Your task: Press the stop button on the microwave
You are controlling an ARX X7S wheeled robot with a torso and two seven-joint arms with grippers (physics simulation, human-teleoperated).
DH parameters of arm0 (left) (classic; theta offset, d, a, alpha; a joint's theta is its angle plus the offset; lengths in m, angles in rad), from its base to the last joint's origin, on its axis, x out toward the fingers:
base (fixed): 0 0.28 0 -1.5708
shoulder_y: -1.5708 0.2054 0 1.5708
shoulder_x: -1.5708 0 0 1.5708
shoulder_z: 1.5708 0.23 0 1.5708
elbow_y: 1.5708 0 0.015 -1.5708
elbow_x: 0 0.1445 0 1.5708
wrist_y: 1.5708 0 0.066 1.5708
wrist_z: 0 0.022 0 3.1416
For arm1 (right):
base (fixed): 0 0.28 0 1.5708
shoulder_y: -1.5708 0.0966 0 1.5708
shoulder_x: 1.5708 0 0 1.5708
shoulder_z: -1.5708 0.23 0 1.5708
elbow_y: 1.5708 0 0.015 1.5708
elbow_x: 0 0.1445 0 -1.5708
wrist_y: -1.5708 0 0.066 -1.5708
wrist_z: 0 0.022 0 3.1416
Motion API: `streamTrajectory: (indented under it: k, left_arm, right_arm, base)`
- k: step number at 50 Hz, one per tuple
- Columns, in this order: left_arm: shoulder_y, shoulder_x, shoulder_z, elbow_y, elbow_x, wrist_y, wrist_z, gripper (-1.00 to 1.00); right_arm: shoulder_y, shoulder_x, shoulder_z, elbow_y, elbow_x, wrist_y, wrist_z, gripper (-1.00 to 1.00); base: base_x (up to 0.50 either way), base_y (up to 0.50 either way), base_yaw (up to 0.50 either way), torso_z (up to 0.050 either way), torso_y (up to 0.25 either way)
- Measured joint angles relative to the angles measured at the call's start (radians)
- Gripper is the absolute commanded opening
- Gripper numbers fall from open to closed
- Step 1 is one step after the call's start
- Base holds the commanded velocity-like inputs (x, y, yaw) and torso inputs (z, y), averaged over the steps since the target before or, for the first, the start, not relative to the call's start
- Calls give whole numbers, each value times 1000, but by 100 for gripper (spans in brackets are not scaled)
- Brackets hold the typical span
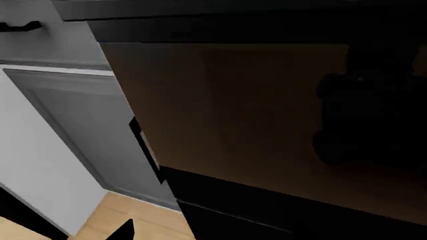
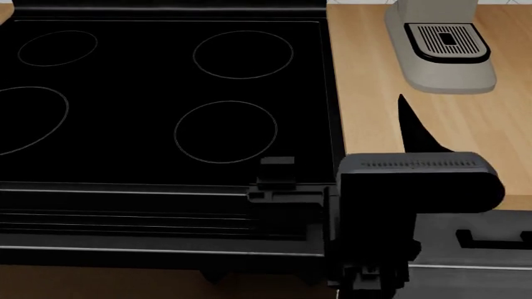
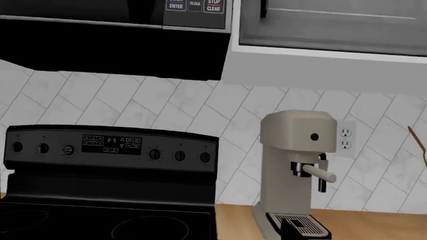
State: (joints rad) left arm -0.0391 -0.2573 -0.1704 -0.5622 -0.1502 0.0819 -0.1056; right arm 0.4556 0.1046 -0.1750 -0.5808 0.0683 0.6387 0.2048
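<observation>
Presently in approach: the microwave (image 3: 113,12) STOP/CLEAR button (image 3: 213,5) sits well above the stove (image 3: 110,165), requiring the right arm to rise; finger state cannot be determined.

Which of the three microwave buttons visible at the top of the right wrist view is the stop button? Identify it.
The STOP/CLEAR button, rightmost of the three, beside the CLOCK button and ENTER button.

Flat, even simulator lighting, mostly sharp with slight softness in the wrist views. The coffee machine (image 3: 293,175) is bright against pale tile. The stove top (image 2: 166,93) renders near-black (faint ring outlines only). The oven door (image 1: 280,120) is dim, murky brown, holding a vague dark reflection.
</observation>
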Motion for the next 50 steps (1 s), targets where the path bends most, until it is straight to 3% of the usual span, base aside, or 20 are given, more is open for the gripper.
streamTrajectory:
  k: [7,16,30,50]
  left_arm:
    - [-48,-6,-121,-377,14,107,61,100]
    - [-55,8,-245,-597,81,123,96,100]
    - [-34,30,-316,-711,133,82,102,100]
    - [-26,40,-335,-742,147,51,98,100]
  right_arm:
    - [97,2,1,-54,6,89,11,100]
    - [244,-3,15,-120,24,222,23,100]
    - [554,-21,28,-154,51,432,42,100]
    - [930,-42,19,100,80,522,42,100]
  base:
    - [0,0,0,50,60]
    - [0,0,0,50,60]
    - [0,0,0,50,59]
    - [0,0,0,50,60]
